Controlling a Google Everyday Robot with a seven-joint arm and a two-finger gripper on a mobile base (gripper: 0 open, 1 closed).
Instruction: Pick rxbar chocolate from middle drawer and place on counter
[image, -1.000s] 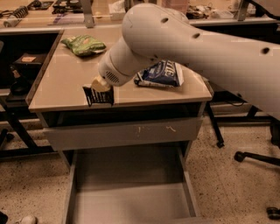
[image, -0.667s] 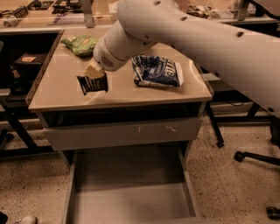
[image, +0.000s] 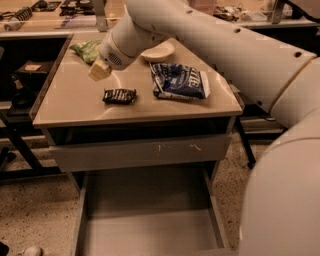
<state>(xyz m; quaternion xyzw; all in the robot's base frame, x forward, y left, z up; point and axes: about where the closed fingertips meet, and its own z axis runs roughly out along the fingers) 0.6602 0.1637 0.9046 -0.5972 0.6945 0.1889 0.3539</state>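
The rxbar chocolate, a small black-wrapped bar, lies flat on the tan counter, left of its middle and near the front. My gripper hangs just above the counter, up and to the left of the bar. It is apart from the bar and empty. My big white arm reaches in from the upper right. The middle drawer is pulled out below the cabinet, and its grey bottom shows nothing in it.
A blue-white bag lies right of the bar. A green bag and a white bowl sit at the back of the counter. The drawer with pale scratches is closed above the open one. Desks and black furniture stand behind and to the left.
The gripper held the bar upright at the counter's front left. Now the bar lies flat on the counter, and the gripper has let go and moved up and back.
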